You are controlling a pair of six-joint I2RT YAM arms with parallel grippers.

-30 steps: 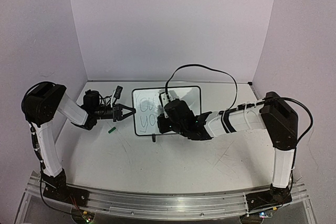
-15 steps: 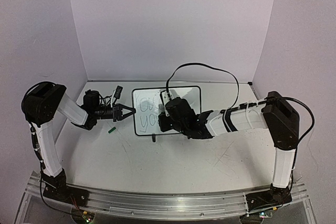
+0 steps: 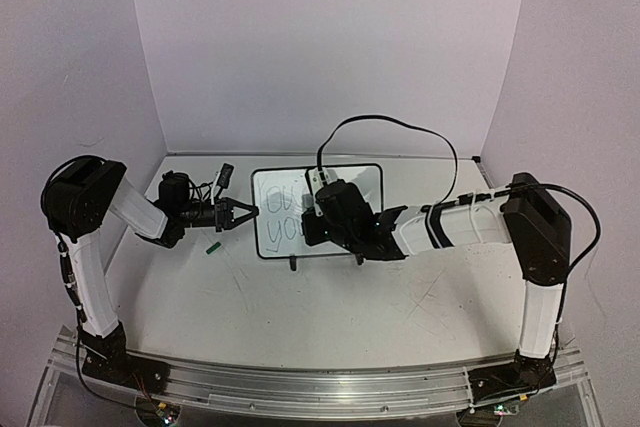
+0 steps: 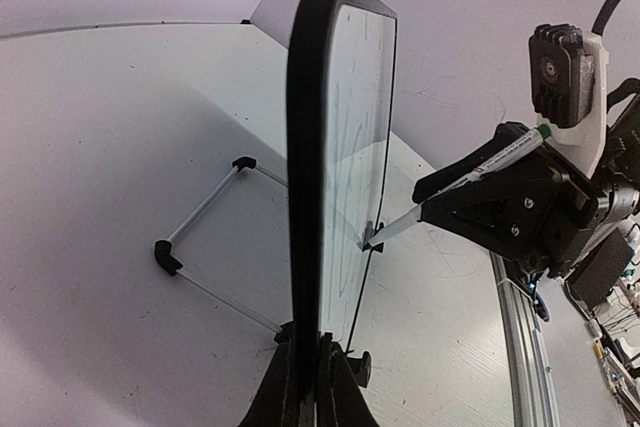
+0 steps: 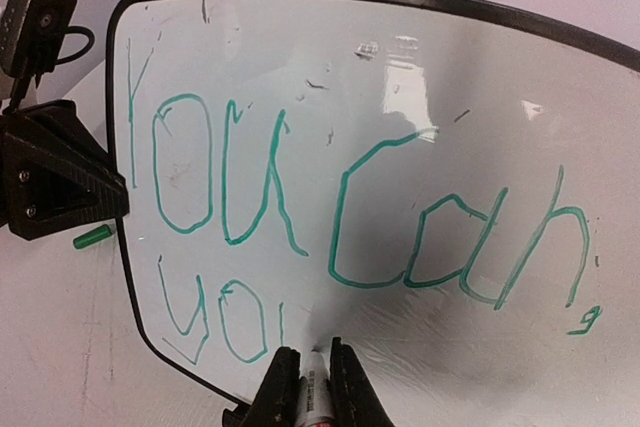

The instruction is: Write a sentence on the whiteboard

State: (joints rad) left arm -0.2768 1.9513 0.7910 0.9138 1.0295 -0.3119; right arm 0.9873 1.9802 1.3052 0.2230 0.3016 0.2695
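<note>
Scratched white tabletop (image 3: 330,317), lilac walls, seen from above. Upright whiteboard (image 3: 318,167) toward back; left arm folded low, left gripper (image 3: 243,213) at its left edge; right arm stretched across its front.
Left wrist: jaws pinched on board frame; marker (image 4: 470,175) tip touches board face.
Right wrist: right gripper (image 5: 312,392) clamps marker; green sentence (image 5: 338,212) reads "You can," with "you" beneath.

One whiteboard (image 3: 365,182) on the counter (image 3: 330,317), one marker (image 4: 470,172), one loose green cap (image 3: 212,245). Two arms in play, left (image 3: 135,212) and right (image 3: 460,229). On the board, two lines of green writing (image 5: 340,237): two words up top, one part-word below.
</note>
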